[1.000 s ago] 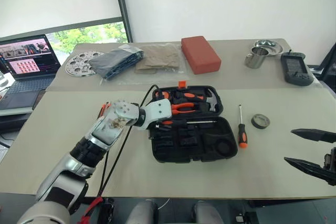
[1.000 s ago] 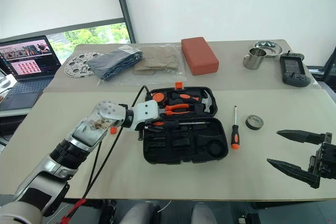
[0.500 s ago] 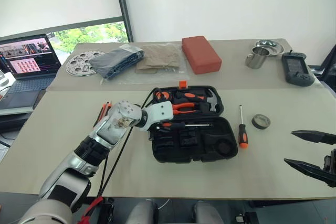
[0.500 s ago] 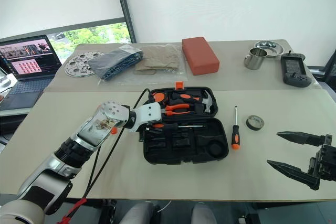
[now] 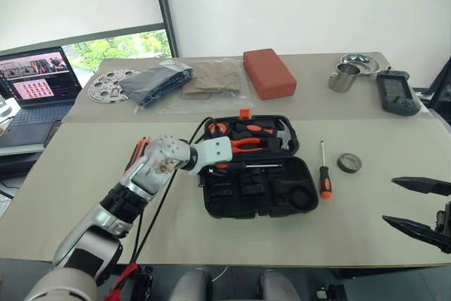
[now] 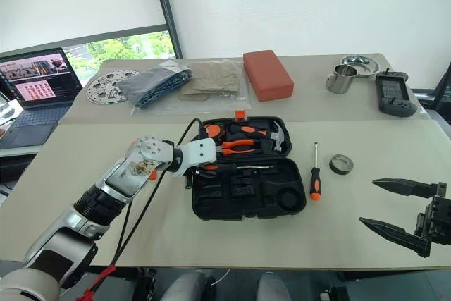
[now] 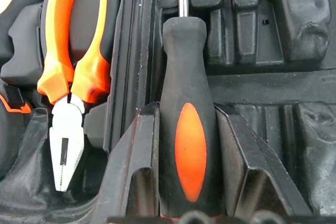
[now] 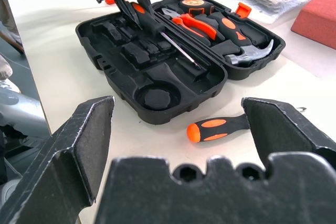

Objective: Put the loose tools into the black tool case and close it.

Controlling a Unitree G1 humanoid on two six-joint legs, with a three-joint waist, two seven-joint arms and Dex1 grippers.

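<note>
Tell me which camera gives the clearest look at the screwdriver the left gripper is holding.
Left wrist view: the screwdriver sits large between the left gripper fingers, its shaft over the black tool case. The right wrist view shows it smaller, its handle partly hidden by the gripper fingers; in the head views the arm covers its handle.

The tool case [image 5: 257, 167] lay open on the table [image 5: 84, 174] with pliers [image 5: 248, 144] and a hammer [image 5: 280, 135] in its far half, a screwdriver [image 5: 325, 172] just right of it, and a roll of tape [image 5: 349, 163] further right.
</note>
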